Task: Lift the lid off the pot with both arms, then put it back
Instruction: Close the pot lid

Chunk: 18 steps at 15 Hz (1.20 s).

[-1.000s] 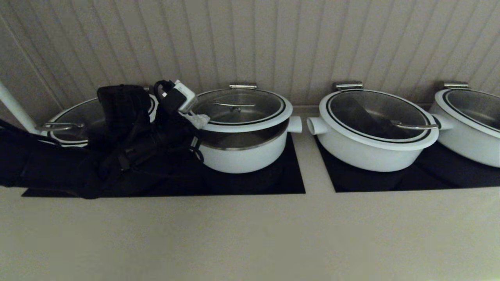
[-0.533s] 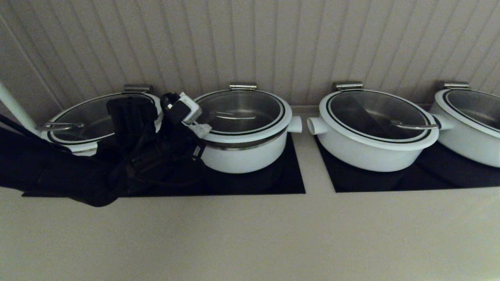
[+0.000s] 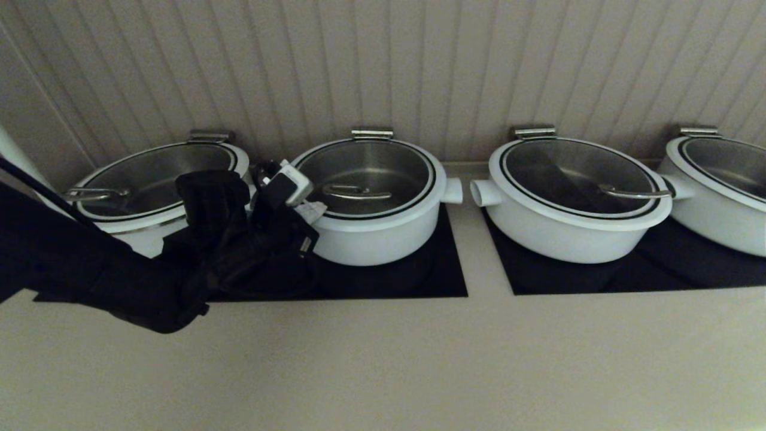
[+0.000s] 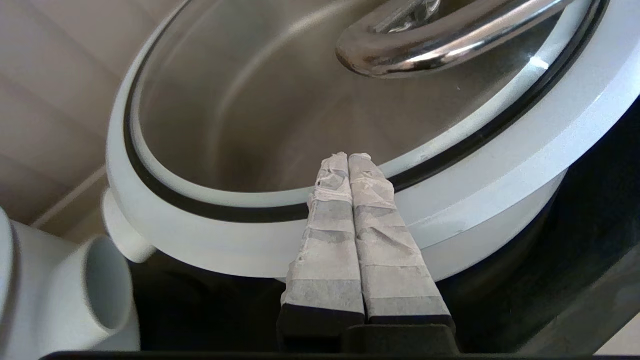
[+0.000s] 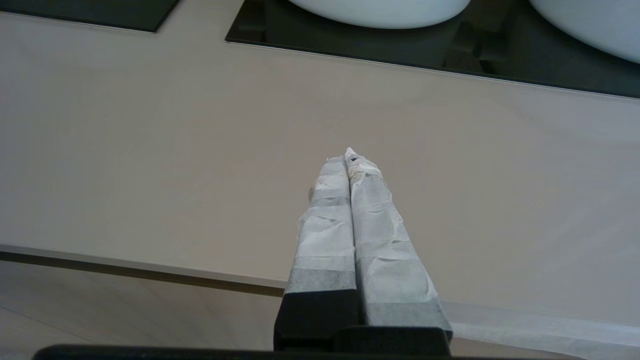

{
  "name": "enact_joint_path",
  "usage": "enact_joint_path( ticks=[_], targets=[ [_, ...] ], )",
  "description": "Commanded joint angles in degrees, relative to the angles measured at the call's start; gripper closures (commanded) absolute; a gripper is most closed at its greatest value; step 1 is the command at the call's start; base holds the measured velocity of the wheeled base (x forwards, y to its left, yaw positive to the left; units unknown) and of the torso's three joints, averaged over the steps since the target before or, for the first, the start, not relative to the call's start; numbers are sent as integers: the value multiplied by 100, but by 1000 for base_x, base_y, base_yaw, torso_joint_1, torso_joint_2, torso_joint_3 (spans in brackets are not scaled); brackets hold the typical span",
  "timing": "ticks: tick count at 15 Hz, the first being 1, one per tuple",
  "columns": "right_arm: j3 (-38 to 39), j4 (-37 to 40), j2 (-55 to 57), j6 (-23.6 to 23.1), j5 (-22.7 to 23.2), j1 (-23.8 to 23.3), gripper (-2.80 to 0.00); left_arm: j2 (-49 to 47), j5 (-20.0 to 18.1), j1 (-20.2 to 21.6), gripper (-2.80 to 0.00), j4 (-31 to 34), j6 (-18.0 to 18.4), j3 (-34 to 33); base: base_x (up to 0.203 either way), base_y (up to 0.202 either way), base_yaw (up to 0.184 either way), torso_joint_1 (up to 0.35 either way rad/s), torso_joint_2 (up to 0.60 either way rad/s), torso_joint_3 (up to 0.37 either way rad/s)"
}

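Observation:
The lid (image 3: 365, 173), glass with a white rim and a steel bar handle (image 3: 356, 193), sits flat on the deep white pot (image 3: 383, 236). My left gripper (image 3: 314, 211) is shut and empty at the lid's left rim. In the left wrist view its tips (image 4: 348, 156) lie over the rim of the lid (image 4: 500, 165), short of the handle (image 4: 440, 40). My right gripper (image 5: 347, 155) is shut and empty above the beige counter (image 5: 150, 150); it is out of the head view.
Wider white pots with glass lids stand to the left (image 3: 149, 179), to the right (image 3: 574, 197) and at the far right (image 3: 718, 185). All rest on black cooktops (image 3: 419, 281). A panelled wall stands close behind. The beige counter (image 3: 383, 359) stretches in front.
The lid, raised above the pot a second ago, has come down and now sits on it. My left arm has dropped lower.

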<state>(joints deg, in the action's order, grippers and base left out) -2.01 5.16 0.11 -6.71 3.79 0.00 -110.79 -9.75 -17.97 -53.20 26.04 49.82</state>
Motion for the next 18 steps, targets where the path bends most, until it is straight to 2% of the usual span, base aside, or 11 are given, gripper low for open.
enact_joint_path(
  ticks=[1,7,11,18],
  targets=[
    [-1,2,7,-5,0,0,0,-170,-9,-1,0,-24,15,-11,0,0,0,0,0,0],
    [-1,2,3,-5,-1,0,0,-227,-9,4,0,-24,15,-16,0,0,0,0,0,0],
    [-1,2,1,-5,-1,0,0,103,98,4,0,-24,7,-43,0,0,0,0,0,0],
    [-1,2,4,-5,-1,0,0,1370,363,74,0,-24,-58,-1064,0,0,0,0,0,0]
  ],
)
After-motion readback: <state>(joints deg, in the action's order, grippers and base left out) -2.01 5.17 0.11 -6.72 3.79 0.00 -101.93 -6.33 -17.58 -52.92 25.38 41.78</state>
